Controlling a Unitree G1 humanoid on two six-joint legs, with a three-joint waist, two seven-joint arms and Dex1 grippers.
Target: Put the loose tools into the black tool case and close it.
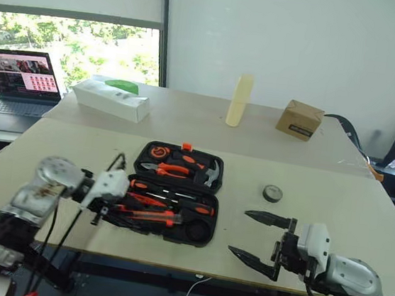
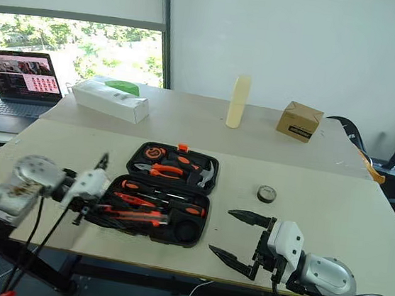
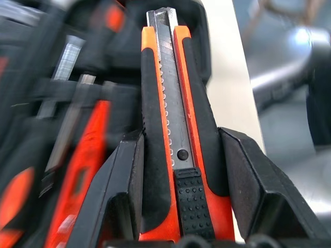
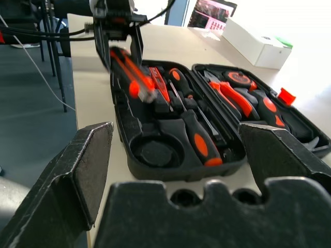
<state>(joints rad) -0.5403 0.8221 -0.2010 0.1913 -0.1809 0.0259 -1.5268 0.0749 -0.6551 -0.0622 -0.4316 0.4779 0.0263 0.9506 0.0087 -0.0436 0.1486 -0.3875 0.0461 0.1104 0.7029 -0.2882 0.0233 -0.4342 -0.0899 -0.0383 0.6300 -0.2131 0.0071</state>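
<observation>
Nearest to me, my right gripper [image 1: 257,239] hangs over the near right part of the table [image 1: 348,201] with its two fingers spread wide and nothing between them, pointing left toward the tool case [image 1: 206,232]. The case lies open and flat at the near middle of the table, well apart from that gripper. On the near left, my left gripper [image 3: 183,155] is pinching the utility knife [image 3: 178,134] by its handle, one finger on each side, and holds it over the near left part of the case, the blade end pointing right across the near half. In that near half I see two screwdrivers [image 1: 177,203] lying in their slots and a round recess at the right end. The far half holds the pliers [image 1: 170,170] and the hammer [image 1: 211,174], with the orange latch [image 1: 187,147] on its far edge. The tape roll [image 1: 272,194] sits loose on the table to the right of the case, a little farther off than my right gripper. Farther still are a white box [image 1: 111,100] on the left, a pale bottle [image 1: 239,101] in the middle and a cardboard box [image 1: 300,120] on the right.
</observation>
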